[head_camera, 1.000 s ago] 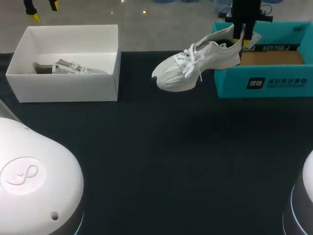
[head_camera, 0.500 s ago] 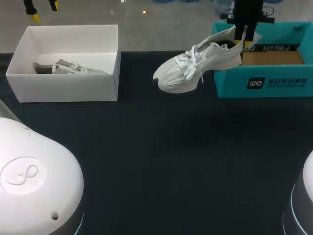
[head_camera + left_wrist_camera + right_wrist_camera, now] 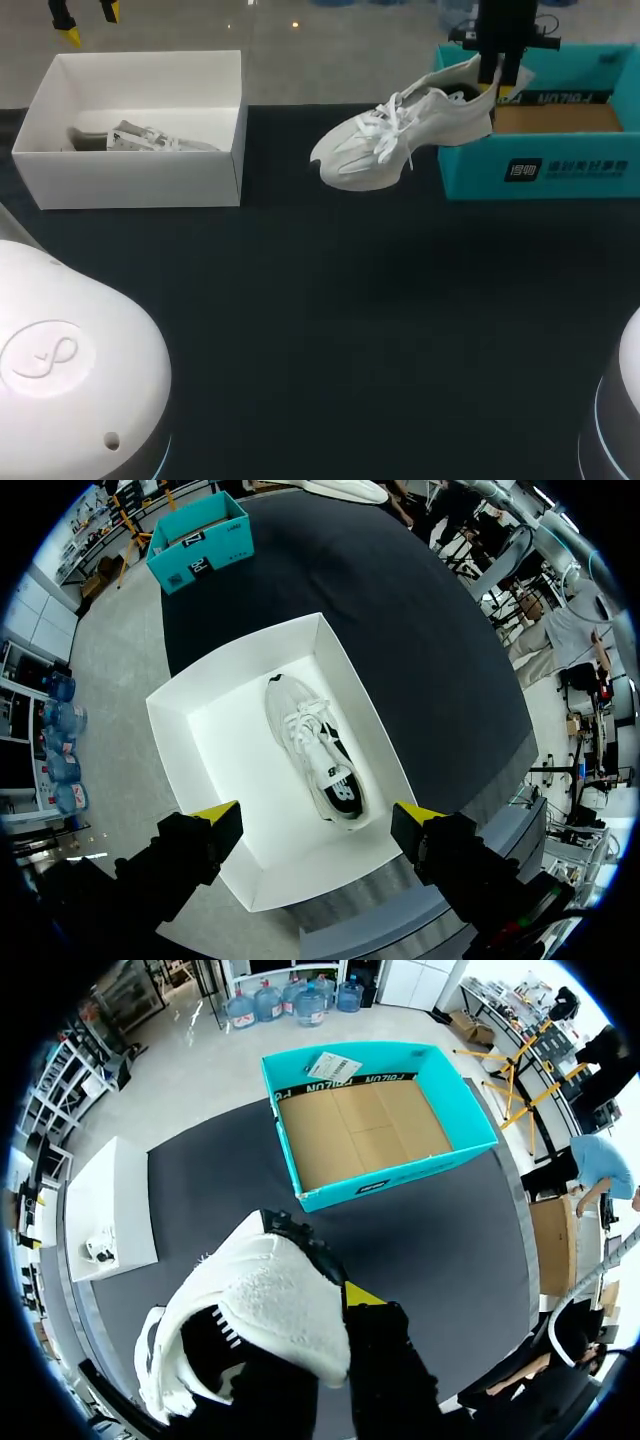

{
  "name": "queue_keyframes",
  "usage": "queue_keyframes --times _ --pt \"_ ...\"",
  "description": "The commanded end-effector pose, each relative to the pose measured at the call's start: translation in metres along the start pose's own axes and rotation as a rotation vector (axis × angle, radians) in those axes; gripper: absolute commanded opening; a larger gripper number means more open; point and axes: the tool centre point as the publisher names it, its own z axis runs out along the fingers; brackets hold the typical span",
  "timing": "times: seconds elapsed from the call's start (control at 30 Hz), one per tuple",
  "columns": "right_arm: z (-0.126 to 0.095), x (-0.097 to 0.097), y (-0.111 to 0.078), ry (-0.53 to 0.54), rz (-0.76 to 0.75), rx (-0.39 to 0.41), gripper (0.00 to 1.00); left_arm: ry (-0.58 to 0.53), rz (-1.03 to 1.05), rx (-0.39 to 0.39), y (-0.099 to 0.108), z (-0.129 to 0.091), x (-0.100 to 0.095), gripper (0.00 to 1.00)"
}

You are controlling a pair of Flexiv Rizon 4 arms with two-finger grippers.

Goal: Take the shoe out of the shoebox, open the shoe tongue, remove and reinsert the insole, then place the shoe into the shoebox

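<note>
Black tabletop: dark surface, with both boxes standing along its far side.
Shoe: white, laced, hanging in the air above the table just beside the teal shoebox. The toe tilts down toward the white box, the heel is highest, and the laces hang loose.
Right gripper: pinching the shoe's heel collar from above. In the right wrist view one yellow fingertip shows outside the heel and the other is hidden by the shoe.
Teal shoebox: open, at the far right. The right wrist view shows its brown cardboard floor and a paper slip at its far wall.
White box: open, at the far left, well apart from the teal one.
Second shoe: white with dark trim, lying on the white box's floor.
Left gripper: hovering high over the white box, fingers spread wide, nothing between them.
</note>
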Motion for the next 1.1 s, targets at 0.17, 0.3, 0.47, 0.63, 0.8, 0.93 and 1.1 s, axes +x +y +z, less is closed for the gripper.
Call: queue_keyframes --times 0.17,0.3,0.47,0.63,0.8,0.93,1.1 --pt "-0.002 0.016 -0.049 -0.005 0.004 0.002 0.0 0.001 0.001 0.0 0.001 0.0 0.0 1.0" --pt "-0.004 0.023 -0.07 -0.009 0.018 -0.006 0.0 0.001 0.001 0.0 0.001 0.0 0.0 1.0" --pt "-0.007 0.035 -0.102 -0.029 0.051 -0.017 0.0 0.001 0.001 0.0 0.001 0.0 0.0 1.0" --pt "0.001 0.044 -0.126 -0.026 0.064 0.0 0.0 0.001 0.001 0.0 0.001 0.0 0.0 1.0" --pt "0.016 0.042 -0.142 -0.007 0.081 0.012 0.0 0.001 0.001 0.0 0.001 0.0 0.0 1.0" --pt "0.026 0.038 -0.155 0.0 0.096 0.043 0.0 0.001 0.001 0.0 0.001 0.0 0.0 1.0" --pt "0.034 0.033 -0.166 0.0 0.104 0.07 0.0 0.001 0.001 0.0 0.001 0.0 0.0 1.0"
